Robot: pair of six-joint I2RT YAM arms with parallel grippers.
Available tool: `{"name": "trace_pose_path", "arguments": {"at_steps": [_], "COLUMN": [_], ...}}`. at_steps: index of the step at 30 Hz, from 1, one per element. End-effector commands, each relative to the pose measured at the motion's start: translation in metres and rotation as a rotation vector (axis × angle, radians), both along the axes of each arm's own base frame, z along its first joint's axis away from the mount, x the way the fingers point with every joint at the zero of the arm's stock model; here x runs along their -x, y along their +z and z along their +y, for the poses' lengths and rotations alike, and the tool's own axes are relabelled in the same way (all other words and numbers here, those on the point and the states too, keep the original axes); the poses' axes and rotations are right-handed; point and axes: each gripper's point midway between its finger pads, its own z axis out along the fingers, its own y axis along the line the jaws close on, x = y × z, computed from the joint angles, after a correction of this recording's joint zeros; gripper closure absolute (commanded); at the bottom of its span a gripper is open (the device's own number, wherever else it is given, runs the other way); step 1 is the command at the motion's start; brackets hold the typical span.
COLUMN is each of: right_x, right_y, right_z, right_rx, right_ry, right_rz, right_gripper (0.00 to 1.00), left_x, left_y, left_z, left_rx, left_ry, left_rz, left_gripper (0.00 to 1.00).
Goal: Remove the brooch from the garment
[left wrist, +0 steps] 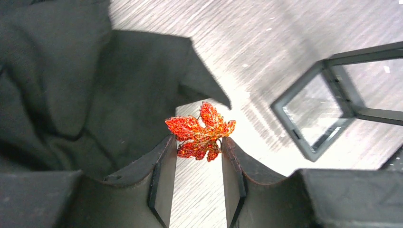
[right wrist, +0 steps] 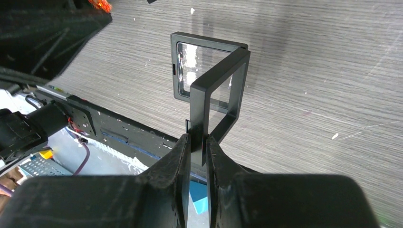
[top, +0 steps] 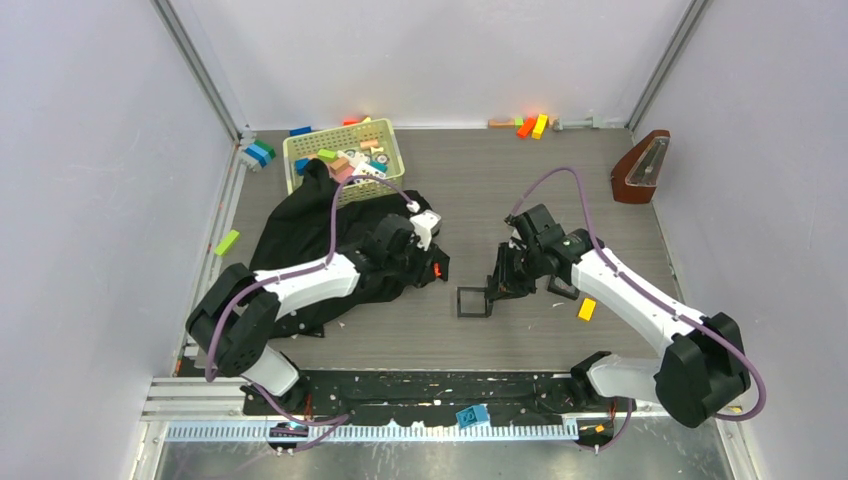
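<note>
The brooch (left wrist: pixel 200 132), a tiny orange-red leaf shape, sits pinched between the tips of my left gripper (left wrist: pixel 198 142), which is shut on it. It hangs over bare table just past a pointed corner of the black garment (left wrist: pixel 71 95); whether it still touches the cloth I cannot tell. From above, the brooch (top: pixel 437 268) shows as a red speck at the right edge of the garment (top: pixel 310 240), under my left gripper (top: pixel 432 262). My right gripper (right wrist: pixel 198 140) is shut on the upright half of an open black frame (right wrist: pixel 209 71), whose other half lies flat on the table.
A yellow-green basket (top: pixel 345 150) of toy pieces stands behind the garment. A brown metronome (top: pixel 640 168) is at the back right. An orange block (top: pixel 587 309) lies by the right arm, a green block (top: pixel 227 242) at the left edge, and coloured blocks (top: pixel 532 126) by the back wall.
</note>
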Motion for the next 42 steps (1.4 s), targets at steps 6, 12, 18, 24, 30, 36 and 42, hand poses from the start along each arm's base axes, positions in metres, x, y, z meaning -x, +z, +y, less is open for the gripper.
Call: {"name": "trace_pose_path", "arguments": {"at_steps": [6, 12, 18, 24, 30, 36, 42], "right_x": [-0.017, -0.019, -0.020, -0.024, -0.022, -0.020, -0.018], "right_y": [0.007, 0.005, 0.003, 0.006, 0.005, 0.004, 0.004], "right_z": [0.012, 0.013, 0.013, 0.009, 0.010, 0.015, 0.017], "right_rx": [-0.025, -0.028, -0.020, -0.005, -0.012, -0.035, -0.049], "right_ry": [0.011, 0.014, 0.020, 0.004, 0.010, 0.023, 0.030], "right_rz": [-0.019, -0.014, -0.014, -0.049, -0.040, -0.027, -0.022], "right_gripper": [0.96, 0.96, 0.97, 0.98, 0.98, 0.98, 0.98], "left_x": [0.023, 0.033, 0.041, 0.049, 0.059, 0.059, 0.051], "left_y": [0.034, 0.031, 0.020, 0.012, 0.009, 0.005, -0.003], "left_z": [-0.054, -0.067, -0.079, -0.088, -0.098, -0.101, -0.102], "left_rx": [0.219, 0.223, 0.210, 0.180, 0.187, 0.177, 0.139], "left_ry": [-0.200, -0.267, -0.313, -0.346, -0.407, -0.426, -0.399], "left_rz": [-0.115, -0.154, -0.153, -0.158, -0.191, -0.214, -0.226], "left_gripper": [0.79, 0.79, 0.80, 0.80, 0.79, 0.77, 0.73]}}
